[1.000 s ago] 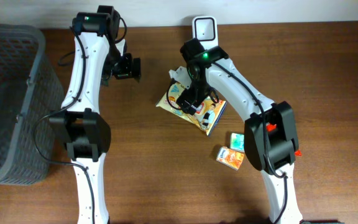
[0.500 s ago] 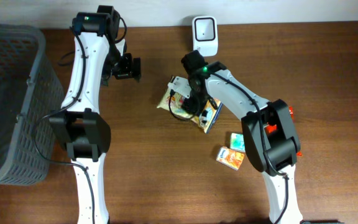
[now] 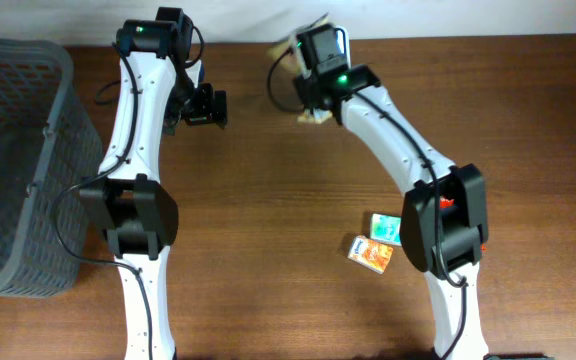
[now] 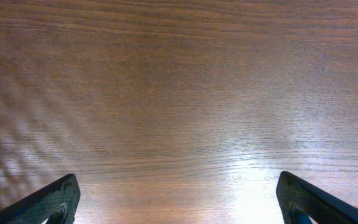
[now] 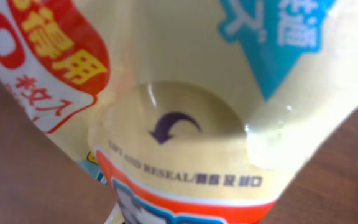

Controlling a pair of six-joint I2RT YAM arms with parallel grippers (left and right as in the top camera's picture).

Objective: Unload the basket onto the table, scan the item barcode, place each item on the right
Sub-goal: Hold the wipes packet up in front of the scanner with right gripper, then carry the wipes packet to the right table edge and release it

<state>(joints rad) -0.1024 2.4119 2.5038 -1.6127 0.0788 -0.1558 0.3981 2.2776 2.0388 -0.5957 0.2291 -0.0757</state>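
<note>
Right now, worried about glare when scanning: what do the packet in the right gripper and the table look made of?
Packet: likely glossy plastic film; it bulges softly, shines, and carries a printed lift-and-reseal flap. Table: wood or wood-look laminate, semi-gloss; brown grain with a bright reflected patch.

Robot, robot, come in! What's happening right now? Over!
Left gripper open over bare table. Right gripper shut on yellow packet, near far edge. Two small boxes sit well clear.
</note>
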